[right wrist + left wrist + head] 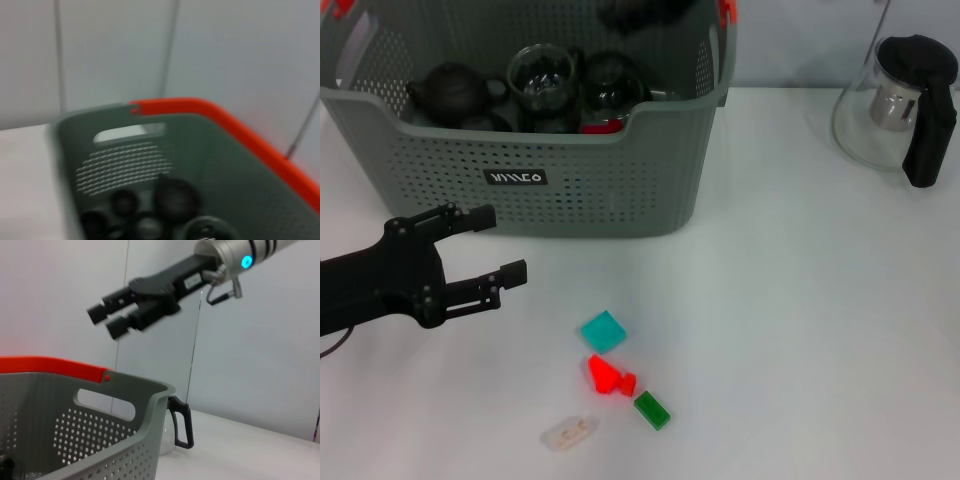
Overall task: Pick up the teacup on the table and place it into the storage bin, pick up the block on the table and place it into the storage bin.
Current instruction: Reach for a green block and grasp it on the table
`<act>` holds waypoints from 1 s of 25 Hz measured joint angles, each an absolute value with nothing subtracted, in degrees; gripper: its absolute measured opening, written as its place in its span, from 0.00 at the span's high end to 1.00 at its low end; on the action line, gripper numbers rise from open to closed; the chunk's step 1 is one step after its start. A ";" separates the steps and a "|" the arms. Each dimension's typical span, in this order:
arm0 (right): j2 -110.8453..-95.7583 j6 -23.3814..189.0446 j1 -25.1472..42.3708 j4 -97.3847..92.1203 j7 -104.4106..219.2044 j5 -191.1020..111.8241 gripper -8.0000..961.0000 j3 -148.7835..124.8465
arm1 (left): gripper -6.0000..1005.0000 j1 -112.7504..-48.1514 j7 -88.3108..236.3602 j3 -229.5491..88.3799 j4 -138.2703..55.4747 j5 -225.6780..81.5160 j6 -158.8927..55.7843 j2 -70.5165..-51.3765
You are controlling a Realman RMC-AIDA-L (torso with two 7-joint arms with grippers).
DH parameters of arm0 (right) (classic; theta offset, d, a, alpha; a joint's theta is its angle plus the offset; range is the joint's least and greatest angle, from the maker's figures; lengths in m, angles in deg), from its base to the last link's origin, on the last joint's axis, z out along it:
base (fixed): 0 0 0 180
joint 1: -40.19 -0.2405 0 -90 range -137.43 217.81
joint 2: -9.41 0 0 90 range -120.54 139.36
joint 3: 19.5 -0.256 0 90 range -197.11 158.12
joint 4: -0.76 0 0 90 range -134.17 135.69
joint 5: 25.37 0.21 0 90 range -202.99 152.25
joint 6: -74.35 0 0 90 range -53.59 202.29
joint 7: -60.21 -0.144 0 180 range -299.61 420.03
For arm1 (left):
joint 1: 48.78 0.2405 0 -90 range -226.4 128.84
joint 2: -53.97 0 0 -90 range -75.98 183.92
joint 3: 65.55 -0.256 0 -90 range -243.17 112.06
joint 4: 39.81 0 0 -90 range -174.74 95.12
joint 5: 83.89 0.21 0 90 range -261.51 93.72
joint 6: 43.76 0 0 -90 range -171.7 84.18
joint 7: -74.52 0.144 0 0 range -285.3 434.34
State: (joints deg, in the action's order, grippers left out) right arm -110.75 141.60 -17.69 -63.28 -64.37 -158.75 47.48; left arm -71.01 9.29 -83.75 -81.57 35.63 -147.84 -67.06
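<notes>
The left pincer [492, 247] sits low over the white bench [800, 330], on the robot's left, just in front of the storage bin [600, 190]. Its two black fingers are spread apart with nothing between them, pointing toward the middle of the bench.

The right pincer [114, 316] hangs high above the bin's far side. In the head view it is only a dark blur at the top edge. In the left wrist view its fingers look close together and hold nothing, but whether they are fully closed cannot be told.

The bin is a grey-green basket with perforated walls, orange clips on the rim and a small black label on the front wall. Inside it are a dark teapot [455, 95], a clear glass cup [542, 78], another dark round pot [610, 85] and something red [603, 127] near the front wall.

In front of the bin, near the middle of the bench, lie four small pieces close together: a teal block [604, 331], a red block [609, 376] just below it, a green block [652, 410] touching the red one's lower corner, and a pale, clear piece [570, 433] a little apart to the left.

On the far right of the bench stands a glass jug [895, 100] with a black handle and lid.
</notes>
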 joint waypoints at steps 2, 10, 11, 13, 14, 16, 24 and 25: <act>-110.78 146.02 -14.98 -65.75 -60.97 -156.00 0.27 47.75 | 0.19 -70.90 9.31 -83.75 -81.56 35.63 -147.85 -67.06; -110.27 168.25 -4.67 -72.92 -48.60 -145.21 0.04 47.25 | 0.19 -70.75 9.17 -83.75 -81.55 35.84 -148.03 -67.06; -110.30 169.63 -4.19 -73.02 -48.80 -145.06 0.04 47.24 | 0.19 -70.75 9.13 -83.75 -81.55 35.80 -148.17 -67.06; -110.43 172.17 -3.35 -72.93 -49.49 -145.07 0.04 47.28 | 0.19 -70.80 9.06 -83.75 -81.55 35.79 -148.22 -67.06; -110.49 172.98 -3.03 -72.76 -49.83 -145.14 0.04 47.40 | 0.19 -70.83 9.04 -83.75 -81.55 35.82 -148.24 -67.06; -110.67 174.39 -2.32 -72.45 -50.86 -145.25 0.04 48.09 | 0.19 -70.90 9.03 -83.75 -81.55 35.94 -148.24 -67.06; -110.81 175.10 -3.48 -70.11 -70.01 -145.41 0.04 56.03 | 0.19 -70.87 8.91 -83.75 -81.70 35.89 -147.98 -67.02; -110.82 174.99 -4.11 -69.60 -72.69 -145.45 0.04 57.17 | 0.19 -70.83 8.95 -83.74 -81.69 35.80 -147.88 -67.00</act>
State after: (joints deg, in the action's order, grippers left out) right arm -110.82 174.99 -4.11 -69.60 -72.69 -145.45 57.17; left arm -70.83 8.95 -83.74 -81.69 35.80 -147.88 -67.00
